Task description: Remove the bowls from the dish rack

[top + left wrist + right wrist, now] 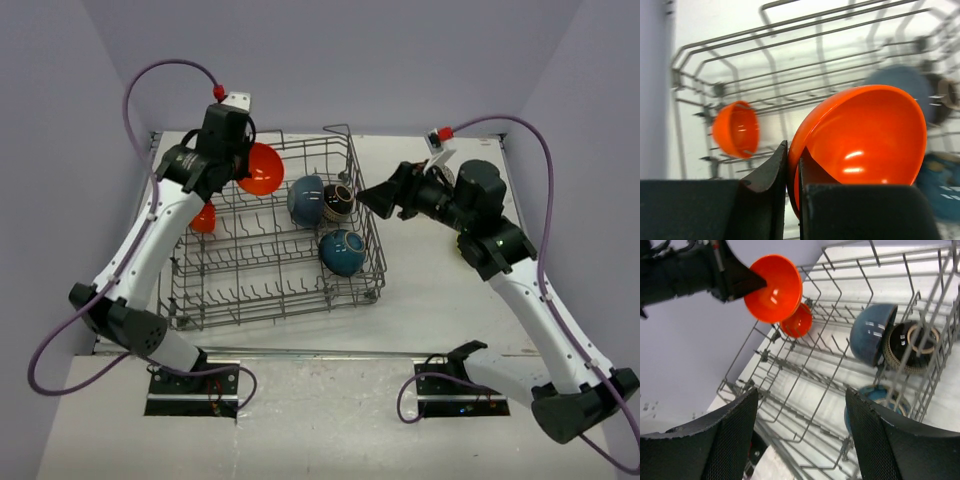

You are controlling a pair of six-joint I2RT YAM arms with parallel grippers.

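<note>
Bowls sit in the grey wire dish rack (280,308): nearest, by its right wall, a glossy blue bowl (342,252), mouth facing down; behind it a dark blue bowl (306,200) on edge, just beside a black patterned bowl (338,201) with a cream ring. The right gripper (365,197) hangs outside that wall, fingers spread wide, empty. At the left side stands a second orange bowl (204,218). Farthest back, the left gripper (243,167) pinches the rim of a shiny orange-red bowl (265,170) raised above the rack.
</note>
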